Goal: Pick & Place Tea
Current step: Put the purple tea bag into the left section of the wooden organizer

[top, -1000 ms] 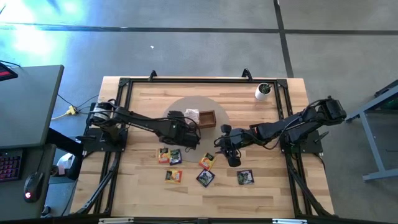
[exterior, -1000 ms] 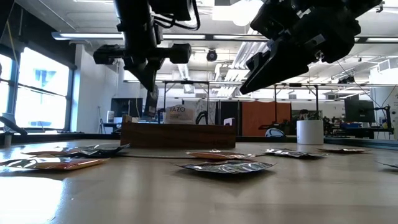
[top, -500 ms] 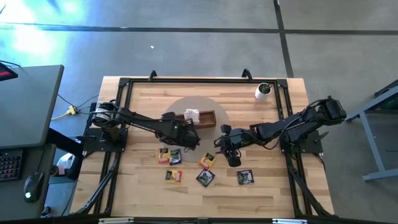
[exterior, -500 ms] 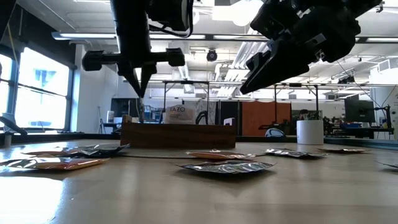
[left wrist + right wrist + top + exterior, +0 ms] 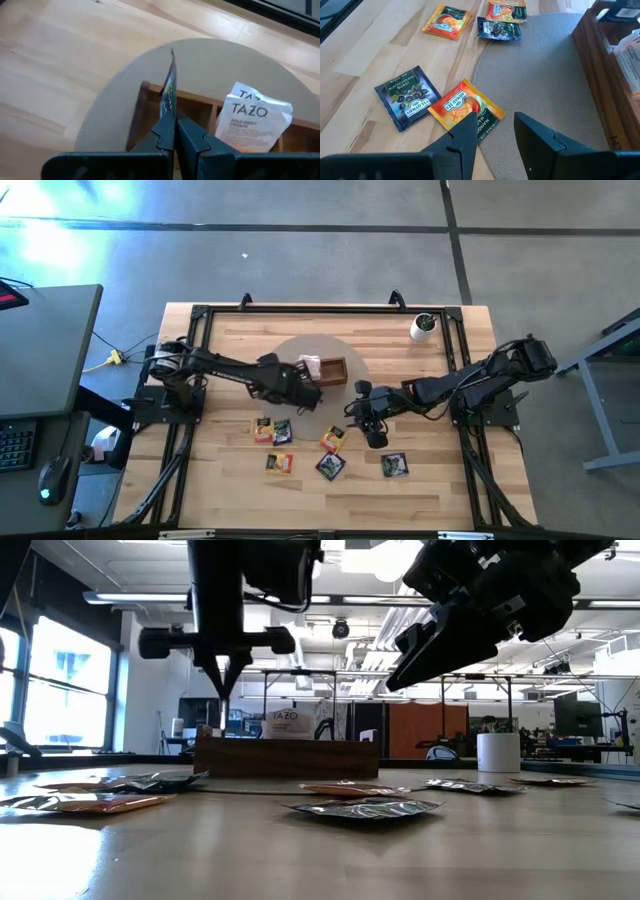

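Pinching a dark sachet (image 5: 169,90) edge-on between shut fingers, the left gripper (image 5: 175,131) hangs over the tray's (image 5: 322,370) left compartment; holding the packet upright like that looks meant to let it slot down between the dividers. A white sachet (image 5: 252,119) already stands in the next compartment, leaning on the wall. The tray sits on a round mat (image 5: 350,352) near the worktop's (image 5: 230,345) middle, toward the far edge.

The right gripper (image 5: 492,134) waits with its jaws apart and nothing between them, just above an orange sachet (image 5: 465,107) that straddles the mat's near rim. A blue-black sachet (image 5: 406,104) lies just beside that one, and more sachets (image 5: 272,430) are spread toward the near edge, all well apart from the tray.
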Motion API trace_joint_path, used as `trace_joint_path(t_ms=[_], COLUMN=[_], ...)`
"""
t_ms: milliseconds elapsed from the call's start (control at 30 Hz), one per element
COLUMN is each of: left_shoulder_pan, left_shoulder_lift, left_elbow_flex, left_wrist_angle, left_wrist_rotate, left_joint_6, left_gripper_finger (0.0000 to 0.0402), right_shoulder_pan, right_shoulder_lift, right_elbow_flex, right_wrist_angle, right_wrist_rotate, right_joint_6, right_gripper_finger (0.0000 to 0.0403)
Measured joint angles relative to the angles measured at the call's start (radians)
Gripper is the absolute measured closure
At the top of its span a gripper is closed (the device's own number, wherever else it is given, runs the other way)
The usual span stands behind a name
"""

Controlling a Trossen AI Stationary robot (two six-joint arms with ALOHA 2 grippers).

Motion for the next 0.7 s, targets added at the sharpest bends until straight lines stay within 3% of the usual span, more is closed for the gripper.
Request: trace_joint_path(t_ms=[267, 400, 700], left_shoulder_pan=[0.084, 0.103, 0.105], left_shoulder_lift=[0.000, 0.000, 0.034], left_elbow_flex=[-0.001, -0.001, -0.001], left_wrist_angle=[0.121, 0.124, 0.218], left_wrist_rotate=[0.037, 0.096, 0.088], left_joint_6=[0.159, 0.173, 0.199], left_gripper_finger=[0.0362, 0.0324, 0.0259], right_shoulder_pan=[0.000, 0.000, 0.000], right_shoulder_lift=[0.000, 0.000, 0.000], right_elbow_flex=[0.000, 0.000, 0.000], right_wrist_angle=[-0.004, -0.004, -0.002], right_wrist_rotate=[0.000, -0.004, -0.032], right_joint_6=[0.010, 0.010, 0.006], right_gripper_finger=[0.0277, 0.0277, 0.0277])
